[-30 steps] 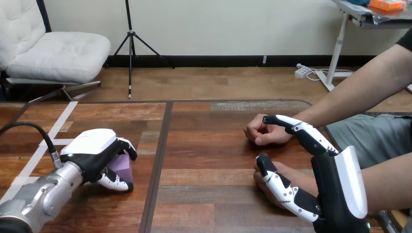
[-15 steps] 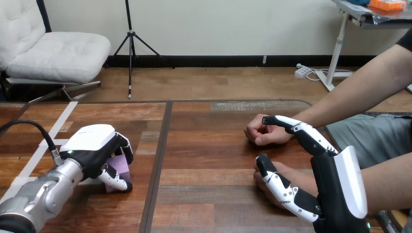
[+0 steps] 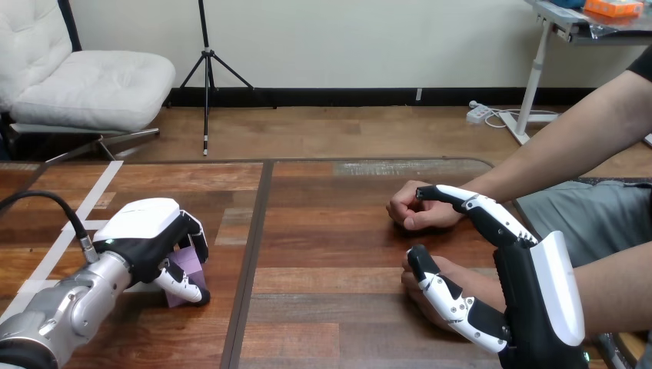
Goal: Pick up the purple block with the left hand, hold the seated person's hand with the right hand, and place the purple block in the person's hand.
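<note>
The purple block (image 3: 191,264) rests on the wooden table (image 3: 330,231) at the left, mostly covered by my left hand (image 3: 146,234). That hand's fingers and thumb are curled round the block. At the right, my right hand (image 3: 530,296) is open, with its fingers stretched straight over the wrist of the person's far hand (image 3: 411,209), which is a loose fist on the table. The person's near hand (image 3: 461,275) lies on the table under my right thumb (image 3: 442,290). I see no finger curled round either of the person's hands.
Both of the person's forearms come in from the right edge and cross the right part of the table. A dark seam runs down the tabletop's middle, and white tape strips lie at the left.
My left hand's fingers have closed tighter round the purple block, which shows more than before. The right hand and the person's hands have hardly moved.
</note>
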